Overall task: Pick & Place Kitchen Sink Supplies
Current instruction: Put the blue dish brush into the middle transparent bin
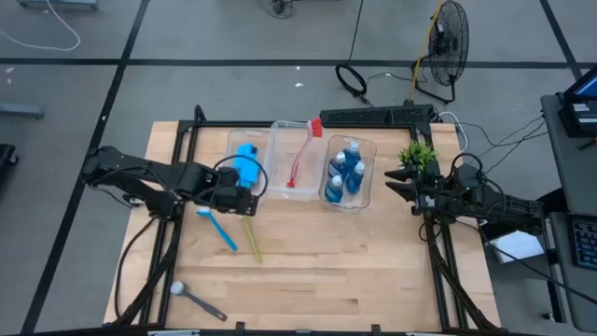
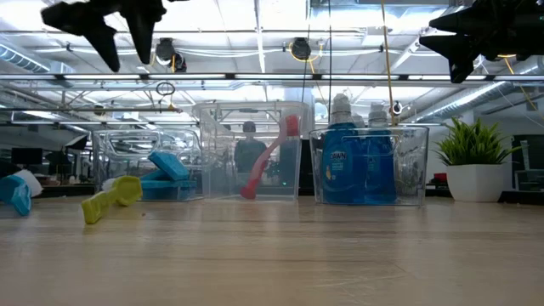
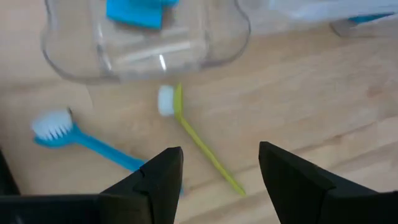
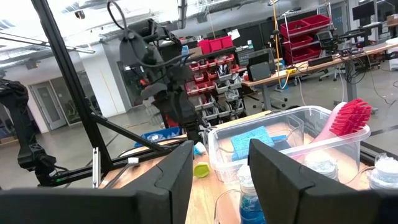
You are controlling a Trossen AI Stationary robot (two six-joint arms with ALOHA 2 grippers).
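Looking down from the high view, found the left gripper (image 1: 244, 200) hanging by the near edge of the left bin (image 1: 235, 140) with the sponges (image 1: 246, 164), just far of the yellow-green brush (image 1: 251, 239) and blue brush (image 1: 217, 228) lying loose on the table (image 1: 308, 271); noted the grey-black brush (image 1: 198, 301) at the near left, the red brush (image 1: 300, 159) in the middle bin, the bottles (image 1: 347, 174) in the right bin. Saw the right gripper (image 1: 403, 188) parked by the plant (image 1: 417, 154). At table height, saw both grippers raised clear of the wood. Through the left wrist, saw fingers (image 3: 163, 177) spread and empty above the yellow-green handle. Through the right wrist, saw fingers (image 4: 177, 171) apart, holding nothing. Judged that brush light, stiff and somewhat slick; best pinched across mid-handle, not at the bristles.
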